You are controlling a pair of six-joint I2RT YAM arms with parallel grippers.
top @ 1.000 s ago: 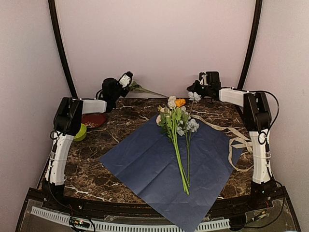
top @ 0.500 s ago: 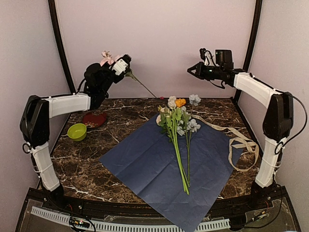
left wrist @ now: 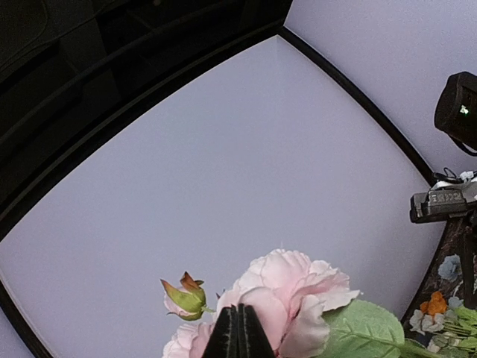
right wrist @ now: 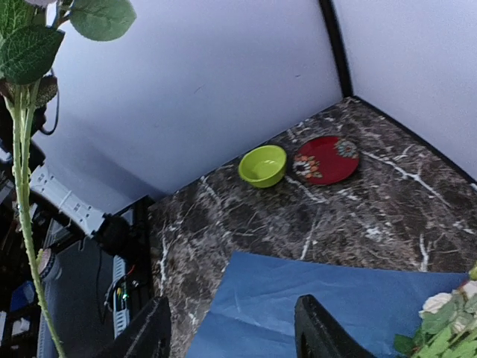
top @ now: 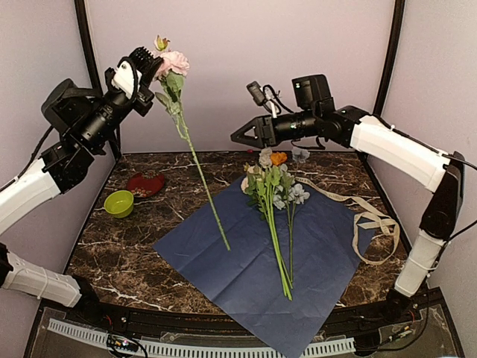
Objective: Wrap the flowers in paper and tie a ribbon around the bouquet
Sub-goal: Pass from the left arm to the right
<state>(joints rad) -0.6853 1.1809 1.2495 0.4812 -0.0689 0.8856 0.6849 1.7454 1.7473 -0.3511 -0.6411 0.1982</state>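
My left gripper is high at the left, shut on a pink flower just below its bloom. The thin green stem hangs down with its tip over the paper's left part. In the left wrist view the shut fingertips sit in front of the pink flower and a small bud. The other flowers lie bunched on the dark blue paper. My right gripper hovers open above their heads, nothing between its fingers. The cream ribbon lies looped at the paper's right.
A green bowl and a red plate sit at the table's back left, also in the right wrist view as bowl and plate. Walls close in on three sides of the marble table.
My left arm has lifted the pink flower from the table's back edge high into the air. My right gripper has risen, swung left over the flower heads and opened.
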